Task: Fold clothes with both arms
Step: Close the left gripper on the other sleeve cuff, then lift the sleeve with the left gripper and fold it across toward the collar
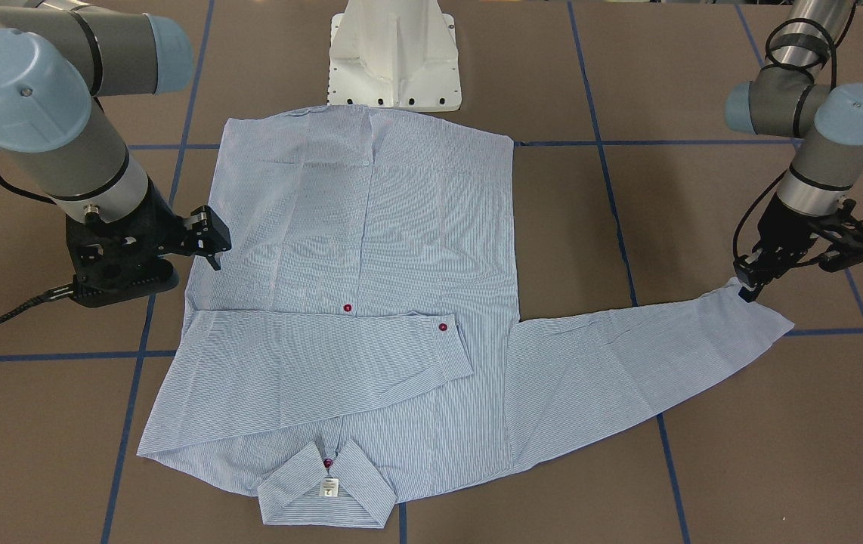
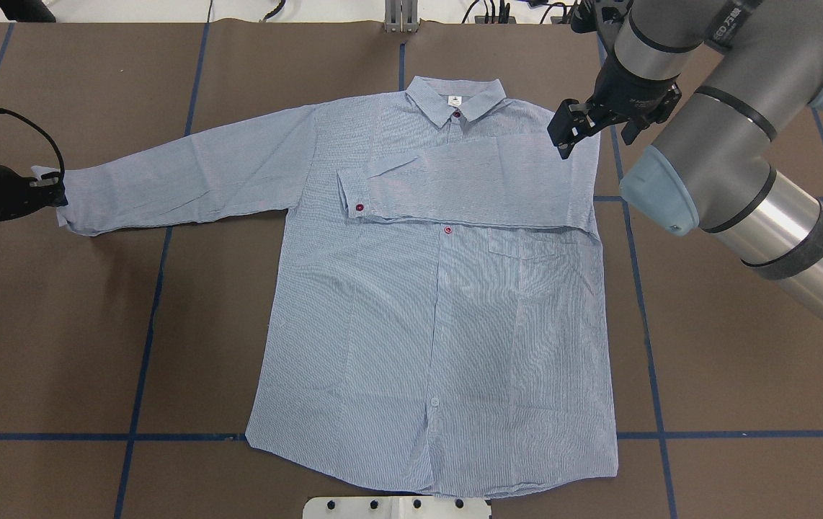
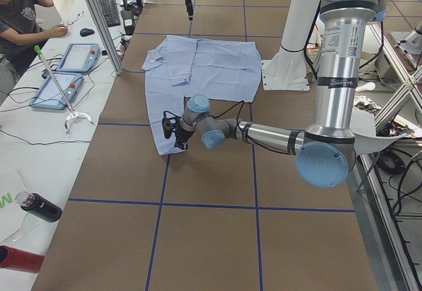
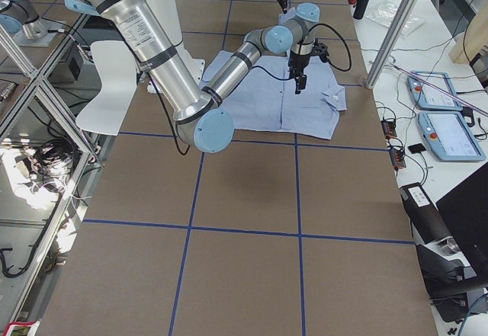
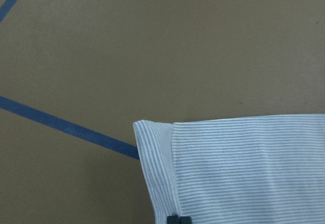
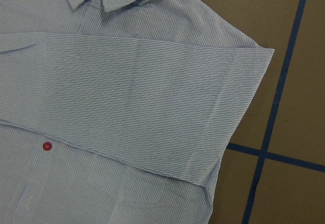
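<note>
The striped shirt [image 2: 426, 303] lies flat, front up, collar [image 2: 457, 97] at the far side. One sleeve [image 2: 469, 191] is folded across the chest, its cuff by a red button. The other sleeve [image 2: 188, 173] stretches out straight to the robot's left. My left gripper [image 2: 55, 191] is shut on that sleeve's cuff [image 5: 157, 158]; its fingertips [image 5: 177, 220] pinch the fabric low over the table, as the front view [image 1: 750, 287] also shows. My right gripper [image 2: 577, 130] is open and empty, hovering high above the shirt's shoulder at the folded sleeve's crease [image 6: 244, 82].
The white pedestal base [image 1: 394, 68] stands at the shirt's hem side. Blue tape lines [image 2: 159, 288] cross the brown table. In the left side view an operator [image 3: 20, 20] sits beside a side table with tablets [image 3: 79, 57].
</note>
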### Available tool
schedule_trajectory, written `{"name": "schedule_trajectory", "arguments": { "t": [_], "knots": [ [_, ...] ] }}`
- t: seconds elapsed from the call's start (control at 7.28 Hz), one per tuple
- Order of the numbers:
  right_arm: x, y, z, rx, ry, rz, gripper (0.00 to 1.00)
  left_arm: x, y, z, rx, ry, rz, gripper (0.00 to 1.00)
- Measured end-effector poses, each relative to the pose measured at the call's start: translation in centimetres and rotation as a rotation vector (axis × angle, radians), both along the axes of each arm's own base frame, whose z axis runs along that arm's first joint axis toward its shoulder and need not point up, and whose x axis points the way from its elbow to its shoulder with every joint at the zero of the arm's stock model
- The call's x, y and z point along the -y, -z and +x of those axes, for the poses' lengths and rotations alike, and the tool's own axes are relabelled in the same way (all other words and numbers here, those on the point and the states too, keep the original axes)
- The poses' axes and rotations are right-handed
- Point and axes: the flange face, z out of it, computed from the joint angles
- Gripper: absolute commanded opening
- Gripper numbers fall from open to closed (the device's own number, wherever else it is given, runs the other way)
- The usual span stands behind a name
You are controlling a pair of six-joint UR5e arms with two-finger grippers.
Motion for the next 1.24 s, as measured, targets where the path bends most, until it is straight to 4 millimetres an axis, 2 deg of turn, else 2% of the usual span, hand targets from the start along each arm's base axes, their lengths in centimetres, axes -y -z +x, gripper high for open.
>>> {"name": "schedule_trajectory", "arguments": {
  "t": [0.14, 0.69, 0.96, 1.24],
  "knots": [
    [-0.3, -0.7, 0.7, -0.002, -0.003, -0.003, 1.00, 0.4, 3.4, 0.3, -0.011, 0.000, 0.007, 0.00],
    [-2.5, -5.4, 4.0, -0.030, -0.021, -0.041, 1.00, 5.7, 20.5, 4.8, -0.066, 0.004, 0.049, 0.00],
    [-3.2, -8.1, 6.2, -0.057, -0.032, -0.069, 1.00, 6.2, 28.0, 8.0, -0.150, 0.013, 0.029, 0.00],
    [-3.2, -10.0, 9.0, -0.082, -0.024, -0.075, 1.00, 5.4, 35.1, 13.3, -0.262, 0.013, -0.021, 0.00]
  ]
}}
